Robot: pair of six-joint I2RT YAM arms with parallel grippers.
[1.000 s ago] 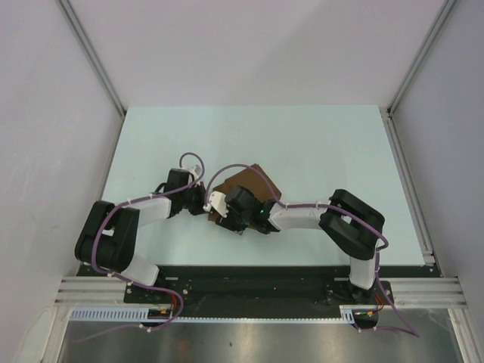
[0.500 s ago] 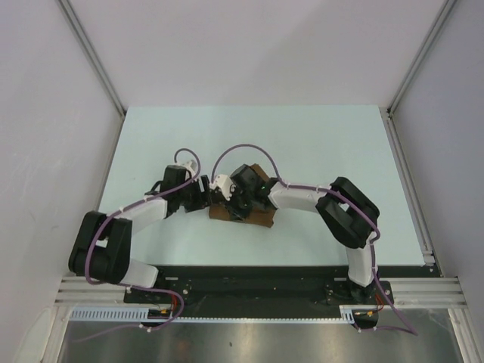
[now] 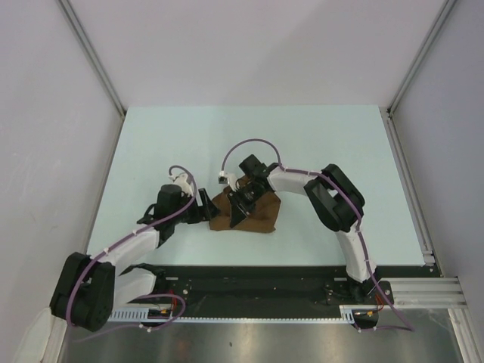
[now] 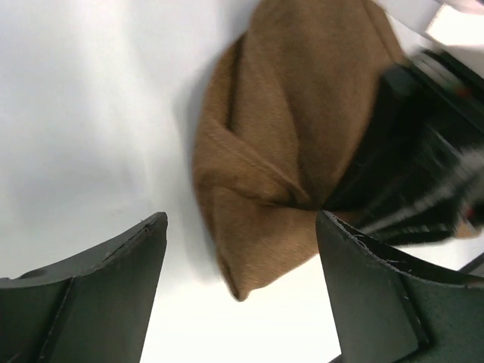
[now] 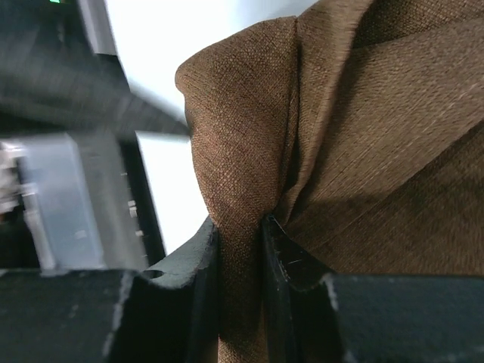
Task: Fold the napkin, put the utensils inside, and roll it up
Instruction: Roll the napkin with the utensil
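The brown napkin (image 3: 255, 215) lies bunched and folded near the middle of the table. My right gripper (image 3: 240, 208) is shut on a pinched fold of the napkin (image 5: 242, 227), cloth squeezed between both fingers. My left gripper (image 3: 206, 206) stands open just left of the napkin, its fingers (image 4: 113, 265) wide apart with the napkin's pointed lower corner (image 4: 257, 249) ahead of them, untouched. The utensils are out of view; whether they lie inside the cloth cannot be told.
The pale table (image 3: 166, 144) has a raised rail along its right edge (image 3: 408, 189) and white walls around. The two arms converge on the napkin, their wrists close together. A black strip (image 3: 249, 276) with the arm bases runs along the near edge.
My left gripper opened, let go of the napkin and rose a little. My right gripper closed on a fold, and the napkin now is pinched up there.
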